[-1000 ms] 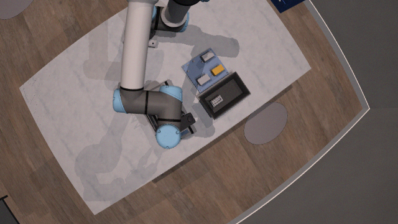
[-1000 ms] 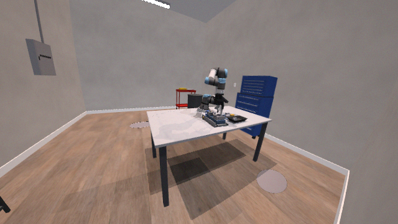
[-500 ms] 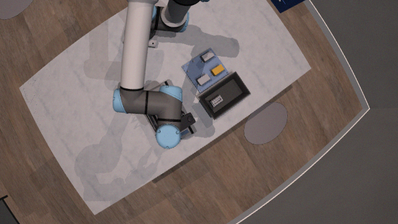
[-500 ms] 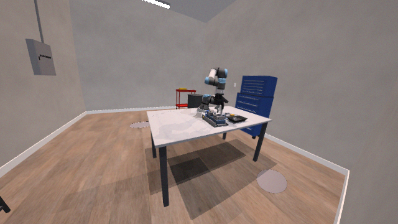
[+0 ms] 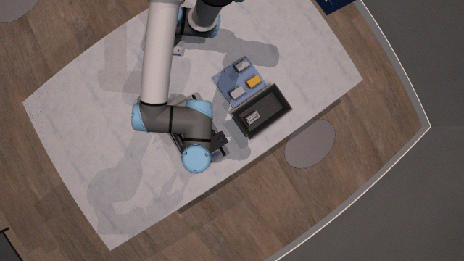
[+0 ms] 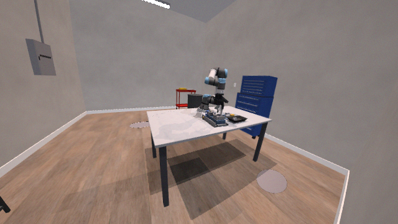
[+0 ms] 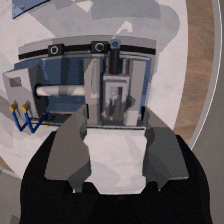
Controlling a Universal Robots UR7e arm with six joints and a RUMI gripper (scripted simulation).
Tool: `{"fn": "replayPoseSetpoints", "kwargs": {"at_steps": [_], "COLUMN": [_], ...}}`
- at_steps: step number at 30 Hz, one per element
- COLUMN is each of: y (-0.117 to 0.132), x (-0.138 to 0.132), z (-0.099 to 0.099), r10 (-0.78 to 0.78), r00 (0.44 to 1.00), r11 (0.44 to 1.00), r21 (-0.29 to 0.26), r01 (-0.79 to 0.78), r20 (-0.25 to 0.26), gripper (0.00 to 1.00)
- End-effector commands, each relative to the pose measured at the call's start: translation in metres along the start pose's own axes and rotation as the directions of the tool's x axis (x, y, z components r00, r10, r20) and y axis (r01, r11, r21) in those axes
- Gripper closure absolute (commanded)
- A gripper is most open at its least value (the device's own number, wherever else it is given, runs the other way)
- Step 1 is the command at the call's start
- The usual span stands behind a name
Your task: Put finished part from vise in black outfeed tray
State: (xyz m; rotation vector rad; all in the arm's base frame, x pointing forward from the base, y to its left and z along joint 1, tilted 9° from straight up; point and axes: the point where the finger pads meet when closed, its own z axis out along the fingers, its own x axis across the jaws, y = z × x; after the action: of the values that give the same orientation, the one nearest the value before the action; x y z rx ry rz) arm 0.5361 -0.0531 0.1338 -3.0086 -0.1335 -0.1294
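The blue and grey vise (image 7: 95, 85) stands on the table and fills the upper half of the wrist view. A grey block, the finished part (image 7: 118, 102), sits between its jaws. My gripper (image 7: 115, 105) hovers above the vise's near side, open, with only table top showing between the fingers. In the overhead view my wrist (image 5: 214, 143) covers most of the vise. The black outfeed tray (image 5: 262, 110) lies to the right of it and holds one finished part (image 5: 252, 117) at its near end. From the side view the gripper (image 6: 219, 108) hangs just above the vise (image 6: 216, 119).
A blue plate (image 5: 239, 81) behind the tray carries two white blocks (image 5: 237, 93) and an orange block (image 5: 254, 81). The table's front edge runs close to the vise. My forearm (image 5: 157, 54) crosses the table's middle. A blue tool cabinet (image 6: 256, 96) stands behind the table.
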Motion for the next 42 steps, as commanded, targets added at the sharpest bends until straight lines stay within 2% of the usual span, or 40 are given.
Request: {"fn": "replayPoseSetpoints", "kwargs": {"at_steps": [1, 42], "y": [0.0001, 0.0002], "x": [0.0003, 0.0003], "z": [-0.0005, 0.0089], "r10": [0.000, 0.000], "r00": [1.000, 1.000], "r11": [1.000, 1.000], "r21": [-0.001, -0.001], "r01": [0.000, 0.000], "r20": [-0.001, -0.001], "gripper": [0.60, 0.60]}}
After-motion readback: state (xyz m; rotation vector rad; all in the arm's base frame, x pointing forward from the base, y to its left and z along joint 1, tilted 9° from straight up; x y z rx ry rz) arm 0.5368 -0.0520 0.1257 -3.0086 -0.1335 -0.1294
